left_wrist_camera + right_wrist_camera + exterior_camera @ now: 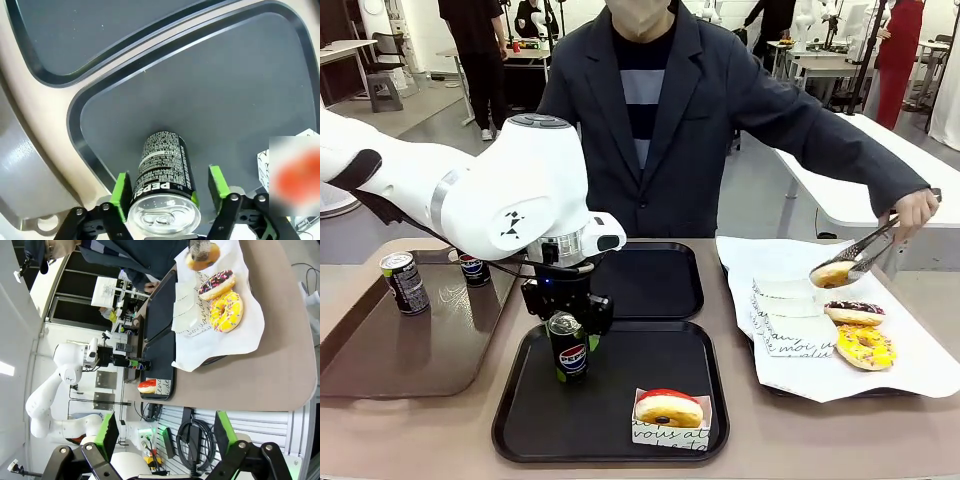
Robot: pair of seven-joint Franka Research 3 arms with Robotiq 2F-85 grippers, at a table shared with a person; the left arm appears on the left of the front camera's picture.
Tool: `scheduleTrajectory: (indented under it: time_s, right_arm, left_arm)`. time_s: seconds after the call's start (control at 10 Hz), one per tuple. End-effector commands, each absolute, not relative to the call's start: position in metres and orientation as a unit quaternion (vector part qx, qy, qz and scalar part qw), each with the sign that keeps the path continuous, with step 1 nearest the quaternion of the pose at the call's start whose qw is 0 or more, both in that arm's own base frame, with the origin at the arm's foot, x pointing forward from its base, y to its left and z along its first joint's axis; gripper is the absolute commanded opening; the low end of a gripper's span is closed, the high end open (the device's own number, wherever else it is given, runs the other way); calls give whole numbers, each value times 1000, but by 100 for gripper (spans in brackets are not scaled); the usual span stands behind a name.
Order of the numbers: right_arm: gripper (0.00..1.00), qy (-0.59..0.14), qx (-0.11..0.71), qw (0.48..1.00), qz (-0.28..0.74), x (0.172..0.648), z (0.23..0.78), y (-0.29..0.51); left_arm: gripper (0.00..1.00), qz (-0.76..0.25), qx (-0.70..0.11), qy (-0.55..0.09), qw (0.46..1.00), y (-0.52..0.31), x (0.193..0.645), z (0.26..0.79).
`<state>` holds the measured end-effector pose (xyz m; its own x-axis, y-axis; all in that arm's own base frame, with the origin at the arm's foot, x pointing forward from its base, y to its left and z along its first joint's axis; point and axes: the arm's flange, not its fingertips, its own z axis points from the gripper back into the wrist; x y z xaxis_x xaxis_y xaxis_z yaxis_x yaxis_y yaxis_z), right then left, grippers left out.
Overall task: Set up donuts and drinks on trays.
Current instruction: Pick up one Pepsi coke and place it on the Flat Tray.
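Note:
A black Pepsi can (568,358) stands upright at the back left of the near black tray (510,425). My left gripper (570,336) straddles the can. In the left wrist view the green pads (216,181) stand a little off the can (162,170), so the left gripper (168,186) is open. A red-glazed donut (669,408) on a white sleeve lies at this tray's front right. The far black tray (650,282) holds nothing. The person's tongs hold a plain donut (833,273) over the white paper. My right gripper (162,437) is open with nothing between its fingers.
A glossy brown tray (390,360) at the left carries two more cans (404,282) (473,268). On the white paper (920,370) at the right lie a chocolate donut (855,312), a yellow donut (865,346) and spare printed sleeves (790,318). The person stands across the table.

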<state>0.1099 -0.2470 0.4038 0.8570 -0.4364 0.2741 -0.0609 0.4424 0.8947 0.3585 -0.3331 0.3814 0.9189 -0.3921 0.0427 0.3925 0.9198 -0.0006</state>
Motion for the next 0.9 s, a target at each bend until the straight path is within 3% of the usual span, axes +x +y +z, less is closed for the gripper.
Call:
scheduleTrajectory:
  time_s: [0.0,0.8]
  right_arm:
    - [100,-252,519,809,-111,100,403,-249]
    - [100,-252,519,809,-111,100,403,-249]
  left_arm:
    - [100,-192,-1,-32,981,-333,358,390]
    - [100,-181,2,-28,983,-293,323,453]
